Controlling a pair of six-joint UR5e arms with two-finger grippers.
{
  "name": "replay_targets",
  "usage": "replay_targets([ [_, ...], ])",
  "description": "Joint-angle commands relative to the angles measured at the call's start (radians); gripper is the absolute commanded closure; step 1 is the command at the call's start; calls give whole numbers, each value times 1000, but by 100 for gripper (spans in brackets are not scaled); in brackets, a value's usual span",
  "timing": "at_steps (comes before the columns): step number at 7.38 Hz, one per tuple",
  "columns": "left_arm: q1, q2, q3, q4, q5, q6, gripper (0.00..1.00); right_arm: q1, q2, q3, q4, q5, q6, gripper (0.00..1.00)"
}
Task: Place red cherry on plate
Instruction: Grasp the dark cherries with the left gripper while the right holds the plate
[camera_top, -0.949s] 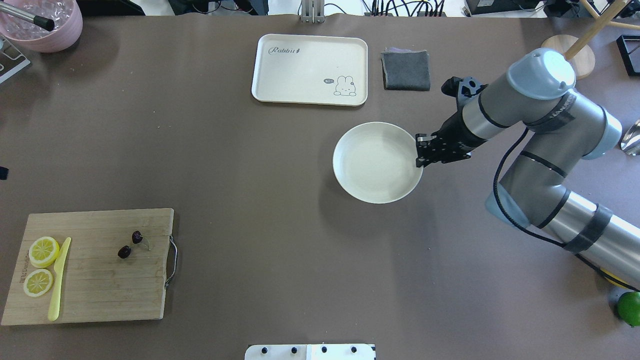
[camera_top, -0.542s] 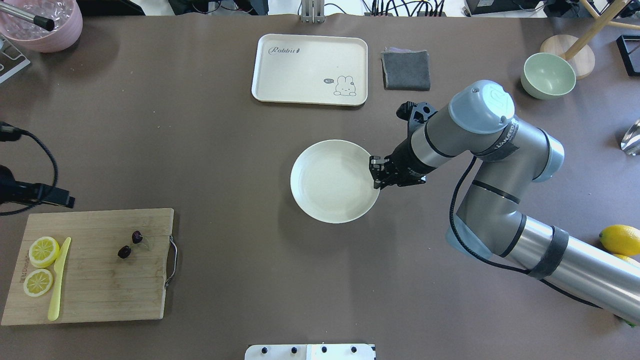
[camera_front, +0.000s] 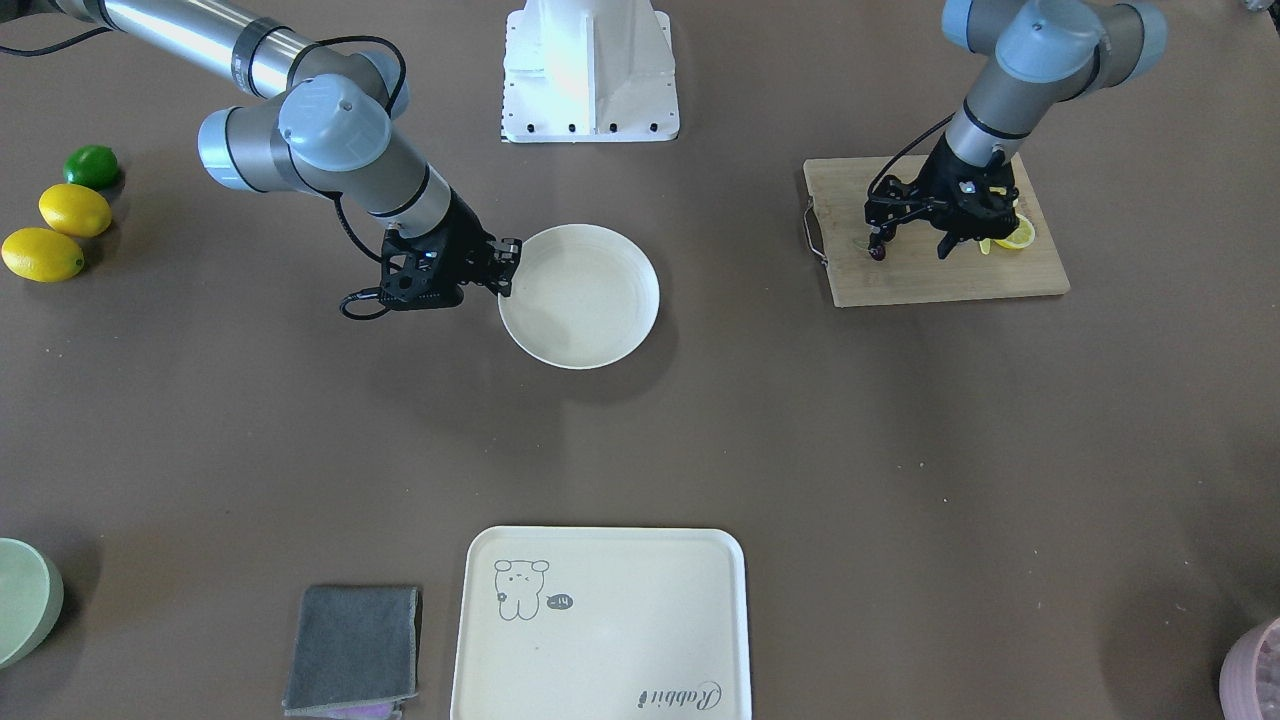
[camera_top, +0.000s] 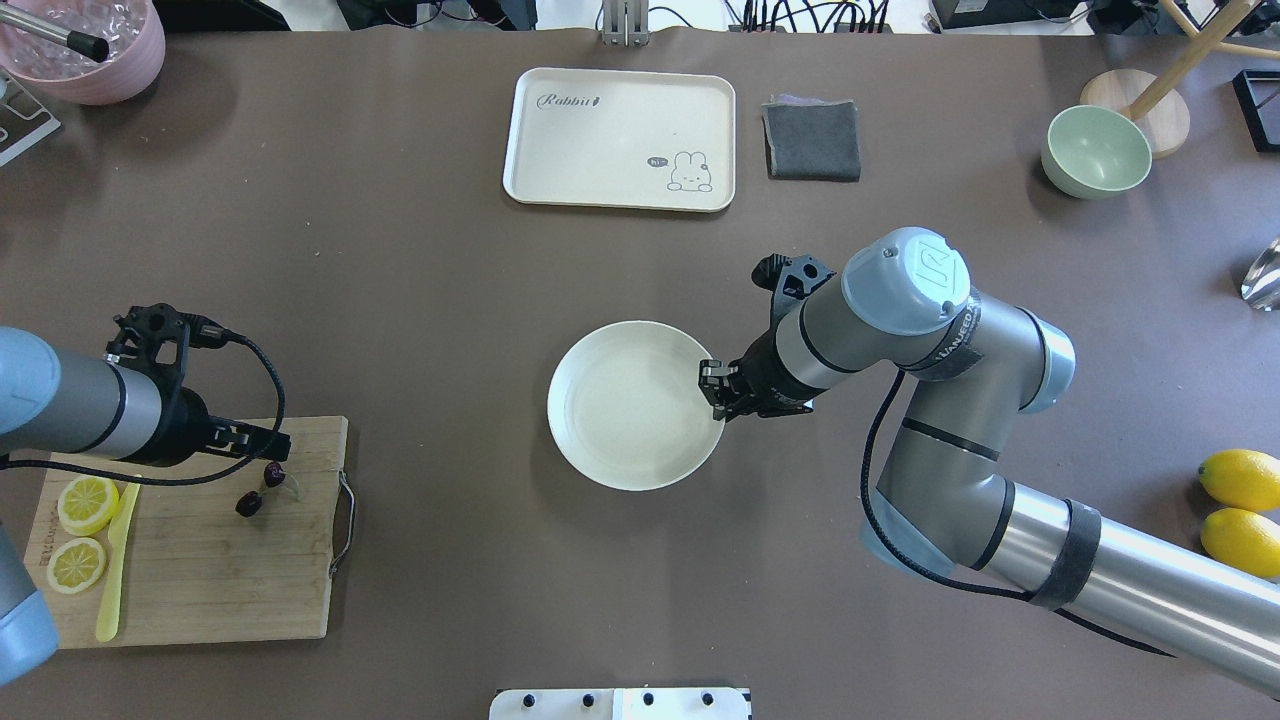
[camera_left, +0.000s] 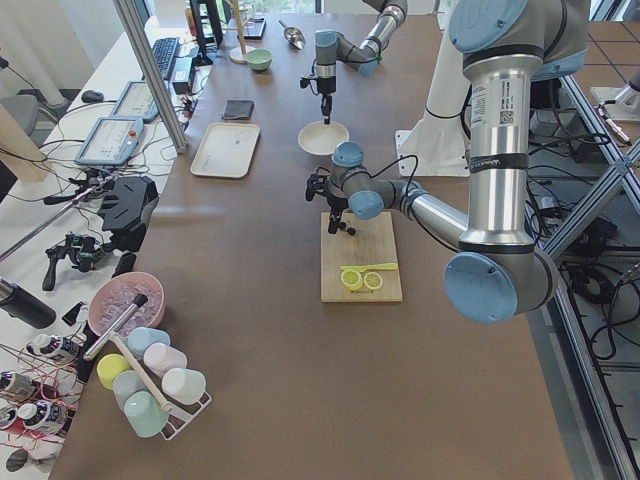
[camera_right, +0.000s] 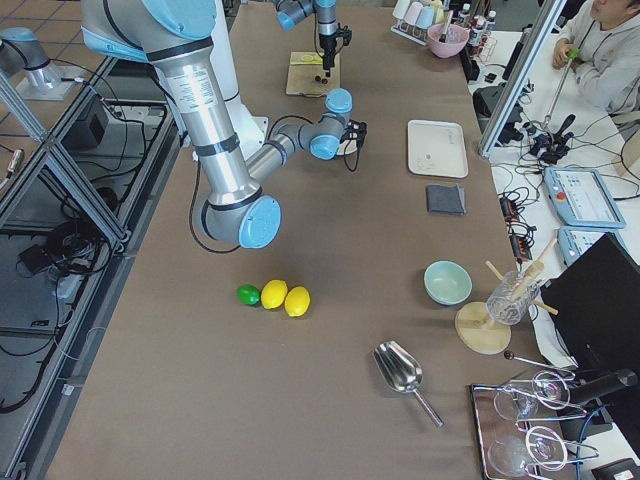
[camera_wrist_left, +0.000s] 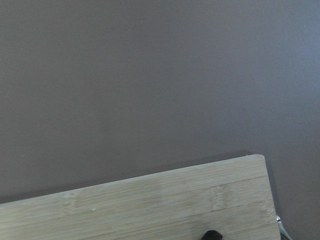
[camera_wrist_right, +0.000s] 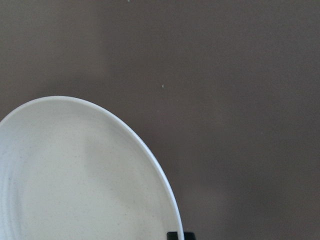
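On the near left, the pair of tiny dark maroon cherries on green stems (camera_top: 248, 504) is lying on the bamboo cutting board (camera_top: 200, 560). The left gripper (camera_front: 910, 249) is hanging just over it, jaws spread wide. Farther out, mid-table, the right gripper (camera_top: 712, 388) is pinching the rim of the round cream-white plate (camera_top: 620, 410). The cream rectangular tray (camera_top: 620, 140) is sitting beyond.

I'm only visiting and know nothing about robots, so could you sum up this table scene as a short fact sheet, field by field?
red cherry: lying on the cutting board, not gripped
plate: empty, mid-table
left gripper: open, over the board at the red cherry
right gripper: shut on the plate's rim
also on board: lemon slices, yellow knife
task status: red cherry not yet on plate
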Motion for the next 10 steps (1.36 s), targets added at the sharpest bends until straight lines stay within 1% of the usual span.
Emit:
replay_targets([
  [1,42,-14,20,0,25,-2,11,-27,1,3,2,-11,2,100],
  [3,54,-14,23,0,25,-5,38,-33,1,30,2,-11,3,100],
  [5,57,-12,23,0,24,-6,57,-35,1,32,0,-11,3,100],
  [6,57,-9,21,0,24,-6,69,-36,1,34,0,-11,3,100],
  [7,57,-9,20,0,24,-8,87,-39,1,34,2,-12,3,100],
  [8,56,-6,17,0,24,-6,100,-47,6,34,2,-24,3,100],
  [9,56,-17,15,0,22,-8,100,-64,6,34,2,-46,5,78],
  [10,54,-24,0,2,17,-8,100,-85,6,34,2,-72,30,69],
])
